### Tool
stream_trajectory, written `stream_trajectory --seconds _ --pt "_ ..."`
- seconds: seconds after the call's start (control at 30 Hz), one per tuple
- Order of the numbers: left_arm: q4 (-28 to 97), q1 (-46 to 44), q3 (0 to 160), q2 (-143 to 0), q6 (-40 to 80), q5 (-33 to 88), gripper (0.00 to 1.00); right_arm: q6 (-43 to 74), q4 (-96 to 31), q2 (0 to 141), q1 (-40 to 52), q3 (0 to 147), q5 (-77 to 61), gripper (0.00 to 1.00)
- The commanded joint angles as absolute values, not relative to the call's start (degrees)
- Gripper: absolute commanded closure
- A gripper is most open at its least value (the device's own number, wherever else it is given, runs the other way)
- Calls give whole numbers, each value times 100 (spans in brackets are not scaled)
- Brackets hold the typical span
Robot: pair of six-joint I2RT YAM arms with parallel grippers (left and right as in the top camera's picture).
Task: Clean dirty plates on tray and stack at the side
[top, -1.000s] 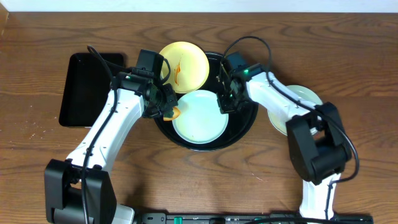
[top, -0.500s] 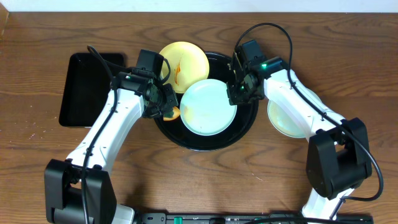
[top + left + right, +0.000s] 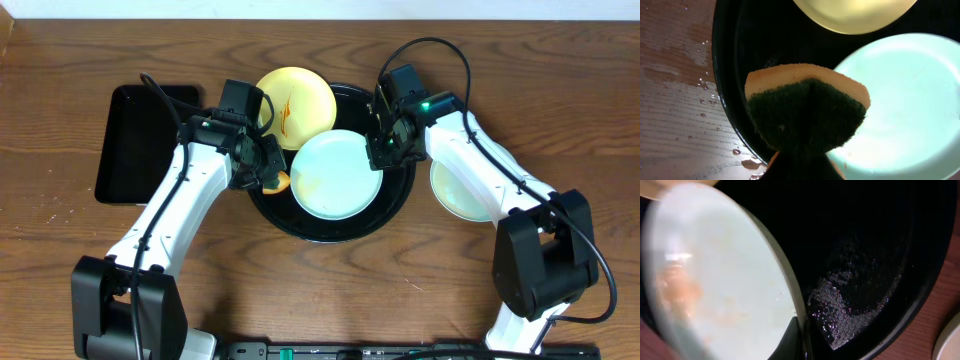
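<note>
The round black tray (image 3: 396, 205) sits mid-table. My right gripper (image 3: 381, 150) is shut on the right rim of a light blue plate (image 3: 336, 175) and holds it tilted above the tray. In the right wrist view that plate (image 3: 715, 280) shows a faint orange smear, with my gripper (image 3: 801, 341) pinching its edge. My left gripper (image 3: 268, 172) is shut on a yellow-and-green sponge (image 3: 279, 181) at the tray's left edge, beside the plate. In the left wrist view the sponge (image 3: 807, 112) is green side up. A pale yellow plate (image 3: 296, 104) with sauce streaks leans on the tray's far rim.
A pale plate (image 3: 466, 190) lies on the table right of the tray, partly under my right arm. A rectangular black tray (image 3: 140, 140) lies at the left. Soap foam (image 3: 840, 305) sits on the round tray's floor. Water drops (image 3: 700, 85) wet the wood by the tray.
My right gripper has lifted the light blue plate off the tray floor and carried it up and to the right. The left arm and sponge have stayed still.
</note>
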State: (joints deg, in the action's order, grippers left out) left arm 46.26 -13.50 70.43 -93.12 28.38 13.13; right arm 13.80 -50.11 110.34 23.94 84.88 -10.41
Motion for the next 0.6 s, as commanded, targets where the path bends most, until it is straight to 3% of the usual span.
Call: stream_trajectory --seconds 0.0,0.27,0.4,0.57 --pt "4641 -1319 7054 -9360 2744 1234 93 1321 -5013 10954 2344 8495 -1046 99" --pt "4626 -1319 7054 -9360 2744 1234 93 1321 -5039 10991 2344 8495 -902 93" --pt "4598 -1319 7054 -9360 2744 1234 92 1321 -5057 10991 2344 8495 -902 99" --pt "4595 -1319 7052 -9360 2744 1234 93 1319 -5057 10991 2344 8495 -899 98"
